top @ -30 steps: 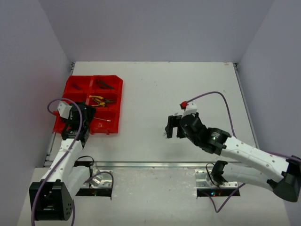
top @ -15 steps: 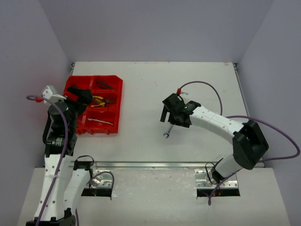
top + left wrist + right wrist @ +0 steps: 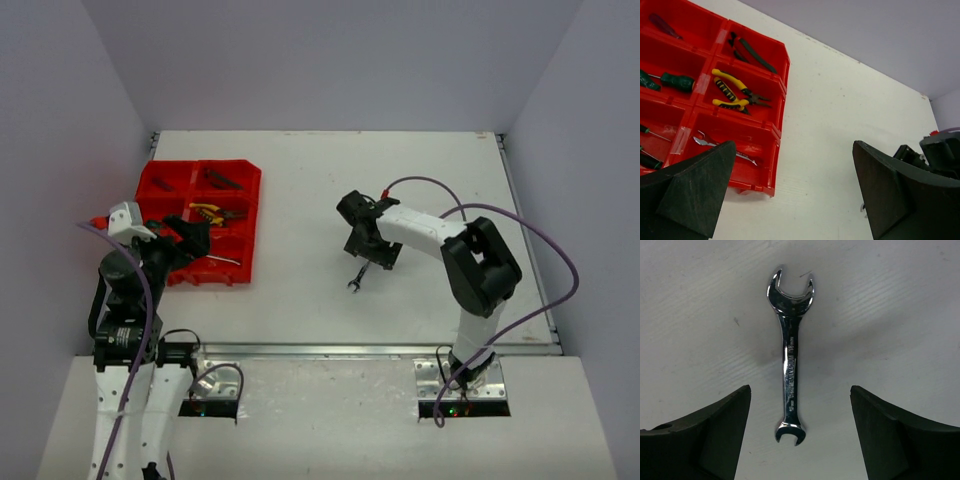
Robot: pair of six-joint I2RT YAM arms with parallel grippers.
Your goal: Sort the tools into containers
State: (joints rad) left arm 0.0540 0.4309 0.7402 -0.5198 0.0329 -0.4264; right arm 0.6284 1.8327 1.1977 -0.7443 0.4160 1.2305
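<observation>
While the left gripper [image 3: 192,240] hangs over the near left part of the red tray [image 3: 252,228] with its jaws wide apart and nothing between them, the sorted tools lie in separate compartments. In the left wrist view these are green-handled screwdrivers [image 3: 670,80] at the left, yellow-and-black pliers [image 3: 732,90] in the middle, and a tray wrench [image 3: 722,147] in the near compartment.

Further right, well apart from the tray, the loose wrench [image 3: 358,280] lies flat on the bare white table [image 3: 300,180]. The right gripper [image 3: 365,245] is poised directly above it. Its jaws stand apart, one finger on each side of the shank, and neither touches the metal.

Likely faults:
- **Failed pinch:** the wrench is thin and sits flush on the table, so fingers that close too high would probably slide over it.
- **Off-balance grip:** the fingers straddle the half nearer the smaller head. A grip there may let the larger head droop or swing on lifting, and the tool could twist out on the way to the tray.

Orientation: in the right wrist view the loose wrench [image 3: 790,360] has its long axis running straight up the frame, across the closing line of the right gripper [image 3: 800,405]. The larger open head points to the top and the smaller to the bottom. From above, that axis runs roughly near to far on the table, and the near end leans slightly left.
</observation>
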